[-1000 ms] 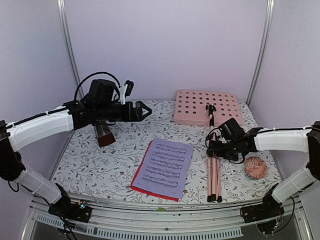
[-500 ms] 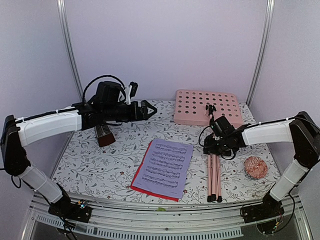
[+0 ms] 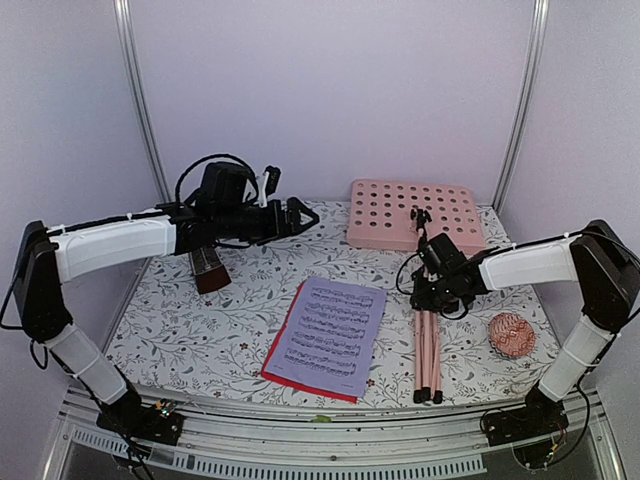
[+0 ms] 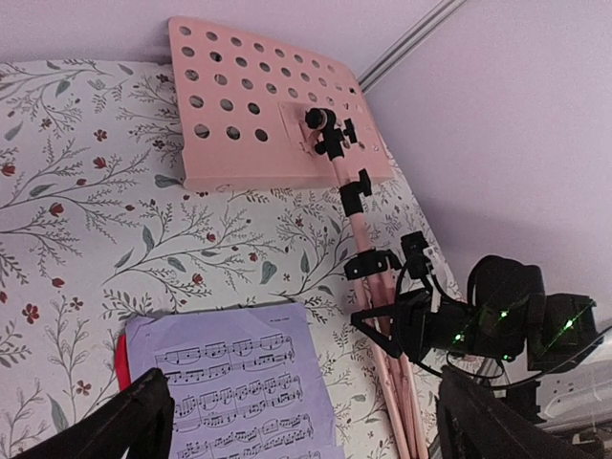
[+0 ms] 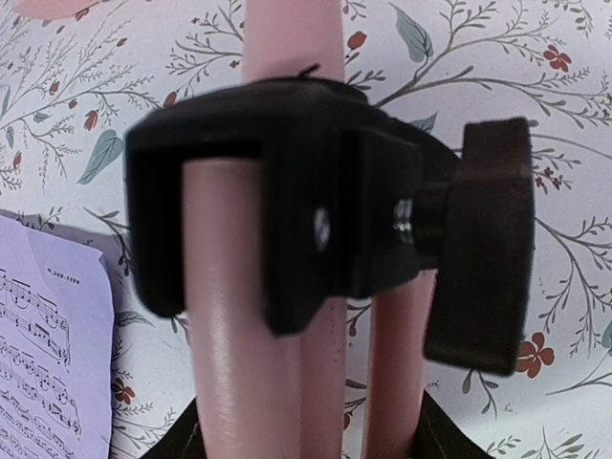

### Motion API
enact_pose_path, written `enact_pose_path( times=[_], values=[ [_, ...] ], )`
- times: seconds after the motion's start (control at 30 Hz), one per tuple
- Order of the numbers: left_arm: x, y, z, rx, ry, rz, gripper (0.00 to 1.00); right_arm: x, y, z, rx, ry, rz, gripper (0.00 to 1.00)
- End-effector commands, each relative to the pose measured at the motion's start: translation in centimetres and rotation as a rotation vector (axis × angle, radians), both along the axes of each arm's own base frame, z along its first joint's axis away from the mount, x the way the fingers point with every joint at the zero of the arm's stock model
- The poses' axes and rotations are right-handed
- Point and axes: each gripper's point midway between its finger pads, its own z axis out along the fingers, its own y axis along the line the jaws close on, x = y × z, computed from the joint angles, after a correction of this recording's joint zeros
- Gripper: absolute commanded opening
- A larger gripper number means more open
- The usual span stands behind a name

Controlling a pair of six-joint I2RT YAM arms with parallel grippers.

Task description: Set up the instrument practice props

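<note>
Judging progress: hardly begun, as I read it; none of the props is arranged for practice yet.
Music stand (image 3: 428, 345): lies flat on the table (image 3: 180, 330) with its legs folded together and pointing to the near edge.
Perforated desk (image 3: 395, 212): at the stand's far end, close to the back wall, with nothing on it.
Lilac sheet (image 3: 330, 335): flat at mid-table, lying on the red sheet (image 3: 277, 352), just left of the stand's legs.
Metronome (image 3: 208, 268): upright at the far left, partly hidden by the left arm and well apart from the stand.
Right gripper (image 3: 432, 293): down on the stand's shaft at the black collar (image 5: 316, 220). The pink tubes run between its fingers, but I cannot tell whether they squeeze or only straddle them.
Left gripper (image 3: 302, 216): in the air over the far left of the table, fingers (image 4: 143, 421) spread wide and carrying nothing.
Knitted ball (image 3: 510, 335): beside the stand's legs on the right, not one of the props.
Left to do: most likely raise the stand and splay its legs, lay the sheets on the desk, and place the metronome.
</note>
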Motion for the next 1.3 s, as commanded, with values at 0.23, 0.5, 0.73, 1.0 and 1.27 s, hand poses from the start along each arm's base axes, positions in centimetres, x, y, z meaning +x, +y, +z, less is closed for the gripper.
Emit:
enact_pose_path(
  times=[0.23, 0.5, 0.73, 1.0, 1.27],
  values=[
    [1.8, -1.2, -0.6, -0.104, 0.069, -0.043, 0.96, 1.8, 4.0, 5.3, 0.125, -0.114, 0.147, 0.00],
    [2.8, -3.9, -2.8, -0.186, 0.147, -0.100, 0.94, 2.6, 6.1, 12.8, 0.279, -0.320, 0.232, 0.00],
    [4.0, -7.2, -4.3, -0.236, 0.189, -0.138, 0.88, 2.7, 8.2, 17.1, 0.419, -0.453, 0.312, 0.00],
    [4.8, -12.0, -8.6, -0.269, 0.266, -0.161, 0.74, 2.7, 9.9, 19.7, 0.506, -0.559, 0.369, 0.00],
    [5.4, -14.7, -11.4, -0.313, 0.311, -0.167, 0.62, 2.5, 11.4, 19.8, 0.538, -0.561, 0.406, 0.00]
  ],
)
